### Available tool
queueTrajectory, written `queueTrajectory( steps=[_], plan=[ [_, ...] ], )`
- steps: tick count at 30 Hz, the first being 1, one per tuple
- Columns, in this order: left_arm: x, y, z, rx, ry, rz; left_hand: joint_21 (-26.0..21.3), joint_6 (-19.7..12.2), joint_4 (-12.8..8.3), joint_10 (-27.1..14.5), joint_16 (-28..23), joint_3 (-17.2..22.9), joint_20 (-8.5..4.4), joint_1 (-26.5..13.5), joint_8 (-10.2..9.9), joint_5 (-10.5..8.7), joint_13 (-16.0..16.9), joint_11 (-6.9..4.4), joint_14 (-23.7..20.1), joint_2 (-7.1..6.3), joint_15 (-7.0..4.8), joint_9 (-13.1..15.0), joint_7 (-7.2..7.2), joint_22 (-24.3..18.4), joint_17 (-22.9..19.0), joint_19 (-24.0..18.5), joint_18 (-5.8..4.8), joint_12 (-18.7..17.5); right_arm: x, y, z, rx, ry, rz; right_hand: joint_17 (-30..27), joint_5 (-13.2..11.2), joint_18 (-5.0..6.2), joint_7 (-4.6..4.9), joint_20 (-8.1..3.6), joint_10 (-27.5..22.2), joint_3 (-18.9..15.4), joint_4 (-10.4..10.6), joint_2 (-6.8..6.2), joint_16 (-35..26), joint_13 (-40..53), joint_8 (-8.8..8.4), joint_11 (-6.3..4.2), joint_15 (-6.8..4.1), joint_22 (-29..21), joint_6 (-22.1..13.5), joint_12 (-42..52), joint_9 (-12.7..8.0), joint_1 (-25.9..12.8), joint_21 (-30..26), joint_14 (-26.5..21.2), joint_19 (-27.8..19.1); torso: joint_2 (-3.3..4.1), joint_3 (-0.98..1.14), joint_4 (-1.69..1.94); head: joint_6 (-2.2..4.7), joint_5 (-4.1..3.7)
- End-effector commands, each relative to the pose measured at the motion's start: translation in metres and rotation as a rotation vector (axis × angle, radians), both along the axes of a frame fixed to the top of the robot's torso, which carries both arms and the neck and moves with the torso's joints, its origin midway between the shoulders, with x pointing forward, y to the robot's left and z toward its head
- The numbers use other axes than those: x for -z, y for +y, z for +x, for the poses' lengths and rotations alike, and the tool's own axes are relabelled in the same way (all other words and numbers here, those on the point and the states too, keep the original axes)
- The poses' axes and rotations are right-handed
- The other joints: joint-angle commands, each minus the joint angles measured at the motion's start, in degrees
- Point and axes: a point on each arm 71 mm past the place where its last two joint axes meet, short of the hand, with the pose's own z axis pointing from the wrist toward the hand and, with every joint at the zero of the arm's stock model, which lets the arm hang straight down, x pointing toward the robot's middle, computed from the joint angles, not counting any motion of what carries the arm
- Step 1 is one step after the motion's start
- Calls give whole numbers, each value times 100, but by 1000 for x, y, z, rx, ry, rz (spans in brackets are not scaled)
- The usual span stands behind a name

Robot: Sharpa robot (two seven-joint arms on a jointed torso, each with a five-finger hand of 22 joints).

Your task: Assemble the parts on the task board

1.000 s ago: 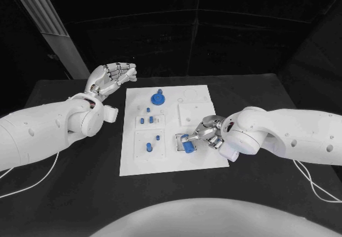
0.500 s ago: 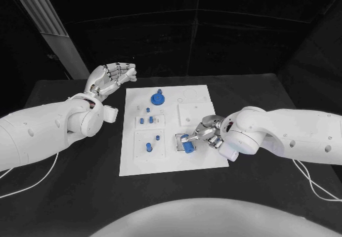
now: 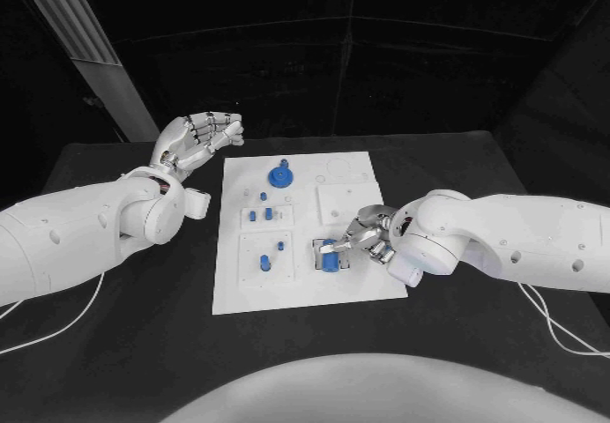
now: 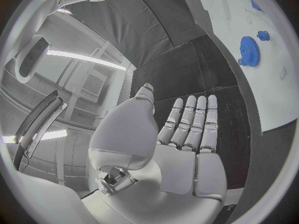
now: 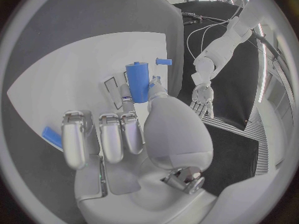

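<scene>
Black tabletop is carrying the white task board. Right hand is pinching a blue cylinder over the board's near right recess. Left hand is hovering open, fingers straight, beside the board's far left corner, near the blue gear.

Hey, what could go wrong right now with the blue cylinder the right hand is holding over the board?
The right hand pinches the cylinder only at its side, so it might tilt or slip as it goes down. The fingers partly hide the cylinder from the head view, so a miss at the slot may go unseen. Other small blue parts stand close by on the board and might get knocked.
</scene>
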Motion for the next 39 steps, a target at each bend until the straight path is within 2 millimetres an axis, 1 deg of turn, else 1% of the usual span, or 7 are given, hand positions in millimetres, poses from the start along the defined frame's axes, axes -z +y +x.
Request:
queueTrajectory(
  steps=[1,11,23,29,35,37,39],
  plan=[
    [-8,-1,-3,29,-101,-43,-37,-44,-1,-57,42,-40,0,3,53,69,-10,2,-57,52,-2,-8,522,-11,-34,28,-58,49,-1,2,0,-21,-12,-12,1509,-37,-86,40,16,607,-47,1,-6,14,1508,-34,46,28,1509,-7,15,-3,-37,18,585,594,0,1,5,0,3],
    [-8,-1,-3,29,-101,-44,-39,-58,0,-72,71,-61,0,16,80,132,-12,3,-64,59,-2,-9,521,-17,-72,31,-57,78,-1,2,1,-25,-24,-20,1509,-37,-86,55,16,607,-166,49,-55,14,1508,-66,56,29,1509,-55,15,-1,-48,18,585,594,1,-1,5,0,4],
    [-8,-1,-3,29,-100,-43,-39,-61,0,-75,78,-66,0,19,87,145,-13,3,-66,61,-2,-9,521,-19,-81,31,-57,85,-2,3,1,-26,-33,-15,1509,-45,-86,81,19,607,-441,318,-158,14,1508,-83,79,35,1509,-141,15,8,-201,18,585,594,1,-1,0,0,14],
    [-8,-1,-3,30,-99,-44,-40,-64,0,-77,83,-70,0,20,91,155,-13,3,-66,61,-2,-10,521,-20,-88,31,-57,91,-2,4,1,-26,-34,-13,1509,-46,-86,71,15,607,-509,342,-152,14,1508,-63,72,29,1509,-123,15,22,-332,18,585,594,-1,-1,3,0,8],
    [-8,-1,-3,31,-99,-44,-40,-64,0,-78,85,-71,0,20,93,158,-13,3,-67,61,-2,-10,521,-20,-90,31,-57,92,-4,0,0,-20,-57,-15,1509,-45,-86,-40,-36,607,-549,332,-30,14,1508,196,-15,-50,1509,185,15,168,-431,18,585,594,0,3,1,0,16],
    [-8,-1,-3,31,-99,-44,-40,-64,0,-78,85,-71,0,20,93,158,-13,3,-67,61,-2,-10,521,-20,-90,31,-57,92,-6,-2,-1,-26,-79,-20,1509,-45,-86,-107,-82,607,-571,327,-12,14,1508,361,-77,-107,1509,301,15,277,-427,18,585,594,1,5,0,0,24],
    [-8,-1,-2,31,-98,-44,-40,-64,0,-78,85,-71,0,20,93,158,-13,3,-67,61,-2,-10,521,-20,-90,31,-57,92,-8,-4,-3,-43,-102,-27,1509,-41,-86,-209,-180,607,-621,315,6,14,1508,639,-157,-208,1509,295,15,511,-418,18,585,594,-1,6,-10,0,39]
  ],
)
